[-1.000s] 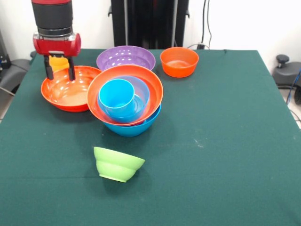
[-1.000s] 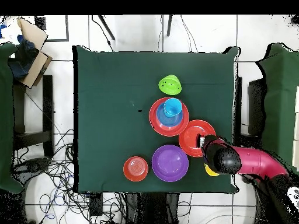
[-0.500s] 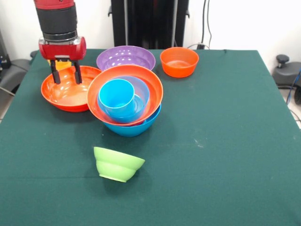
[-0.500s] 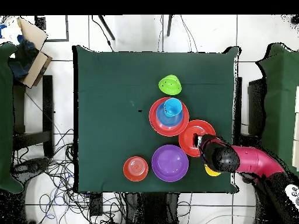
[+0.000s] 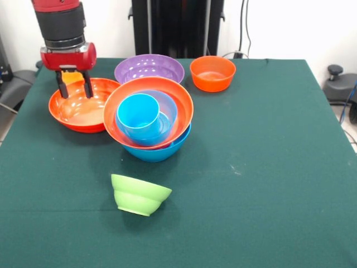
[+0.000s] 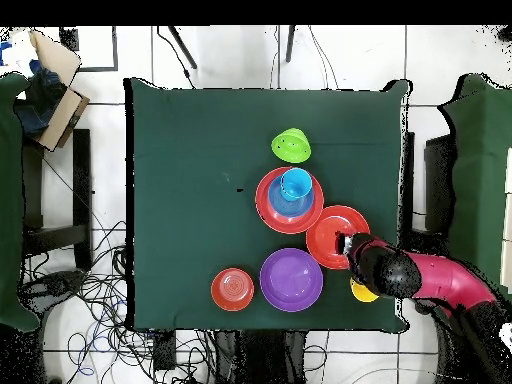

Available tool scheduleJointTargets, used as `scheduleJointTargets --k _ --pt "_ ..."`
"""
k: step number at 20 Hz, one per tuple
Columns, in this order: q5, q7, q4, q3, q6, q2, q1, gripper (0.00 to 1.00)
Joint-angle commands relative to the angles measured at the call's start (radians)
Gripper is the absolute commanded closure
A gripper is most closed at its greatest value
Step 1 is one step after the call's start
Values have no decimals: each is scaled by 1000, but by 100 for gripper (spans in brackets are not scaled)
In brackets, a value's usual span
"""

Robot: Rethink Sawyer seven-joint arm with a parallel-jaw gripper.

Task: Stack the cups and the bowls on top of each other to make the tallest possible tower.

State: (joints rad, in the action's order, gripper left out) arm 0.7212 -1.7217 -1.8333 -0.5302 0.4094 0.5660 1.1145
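Hung the tool (image 5: 72, 90) over the middle of the large orange bowl (image 5: 78, 111), fingers parted and empty, tips at rim height. Showed only a sliver of the yellow cup (image 5: 71, 77) between and behind those fingers, probably standing on the tabletop (image 5: 268, 167) just past that bowl; seen from overhead as a yellow crescent (image 6: 362, 292) under the arm near the tabletop's edge. Could not tell whether cup and bowl touched.

Stood the tower (image 5: 149, 120) just beside the orange bowl, rims touching or nearly so: large blue bowl at the bottom, a second large orange bowl nested above it, a medium blue bowl inside that, and the sky blue cup (image 5: 138, 115) tilted within, mouth toward the camera. Hid any magenta bowl from both views.

Sat the purple bowl (image 5: 149, 68) behind the tower, upright, close to its rim. Rested the small orange bowl (image 5: 212, 72) upright beside the purple one, apart from it. Lay the lime green bowl (image 5: 139, 194) tipped on its side on the near part of the tabletop, well apart from the tower.
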Motion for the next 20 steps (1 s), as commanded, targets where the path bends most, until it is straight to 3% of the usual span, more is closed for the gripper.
scheduleJointTargets --k 1,20 --pt "66 341 77 -111 153 -30 20 0" --pt "127 308 108 -136 149 -82 36 0"
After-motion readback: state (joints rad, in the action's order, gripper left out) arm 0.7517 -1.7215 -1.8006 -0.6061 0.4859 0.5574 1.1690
